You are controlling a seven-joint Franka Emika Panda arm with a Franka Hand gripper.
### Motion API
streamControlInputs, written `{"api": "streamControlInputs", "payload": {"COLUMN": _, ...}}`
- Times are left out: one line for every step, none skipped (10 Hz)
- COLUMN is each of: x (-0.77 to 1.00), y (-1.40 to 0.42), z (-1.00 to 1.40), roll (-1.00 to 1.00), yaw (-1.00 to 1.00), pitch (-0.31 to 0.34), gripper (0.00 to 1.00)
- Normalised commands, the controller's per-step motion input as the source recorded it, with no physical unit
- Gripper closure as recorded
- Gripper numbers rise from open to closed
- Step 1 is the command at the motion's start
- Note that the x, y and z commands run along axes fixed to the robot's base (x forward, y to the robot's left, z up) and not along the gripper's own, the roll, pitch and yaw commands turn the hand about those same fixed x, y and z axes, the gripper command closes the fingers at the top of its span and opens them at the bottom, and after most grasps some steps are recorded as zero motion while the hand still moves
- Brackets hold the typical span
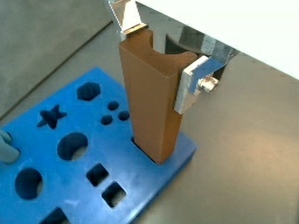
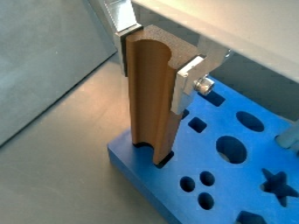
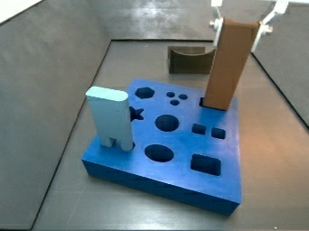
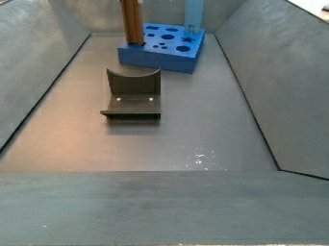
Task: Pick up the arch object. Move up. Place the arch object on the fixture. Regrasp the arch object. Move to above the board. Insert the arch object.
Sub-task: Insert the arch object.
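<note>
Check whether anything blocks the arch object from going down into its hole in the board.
Nothing visible does. The gripper holds the arch object upright by its top, its lower end just over a cut-out at the board corner. The pale blue pillar stands apart.

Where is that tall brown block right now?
The arch object is upright with its lower end just above a hole at a corner of the board, the corner nearest the fixture in a side view. The tool grips its top.

Both my wrist cameras look steeply down, close above the board [image 1: 70,166] — from opposite sides of my gripper [image 2: 152,48]. One side view sits near the board; another looks from far beyond the fixture [image 4: 133,93] — both share board and fixture.
</note>
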Motion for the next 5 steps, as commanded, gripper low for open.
{"api": "streamControlInputs", "payload": {"x": 0.00, "y": 0.03, "z": -0.05, "roll": 0.00, "yaw": 0.00, "pitch": 0.004, "gripper": 1.00}}
{"api": "streamControlInputs", "payload": {"x": -0.01, "y": 0.00, "z": -0.10, "roll": 0.06, "yaw": 0.03, "pitch": 0.000, "gripper": 1.00}}
{"api": "streamControlInputs", "payload": {"x": -0.21, "y": 0.18, "z": -0.19, "roll": 0.06, "yaw": 0.11, "pitch": 0.000, "gripper": 1.00}}
{"api": "streamControlInputs", "payload": {"x": -0.40, "y": 0.25, "z": -0.23, "roll": 0.04, "yaw": 0.14, "pitch": -0.021, "gripper": 1.00}}
{"api": "streamControlInputs", "payload": {"x": -0.28, "y": 0.18, "z": -0.22, "roll": 0.00, "yaw": 0.11, "pitch": -0.013, "gripper": 1.00}}
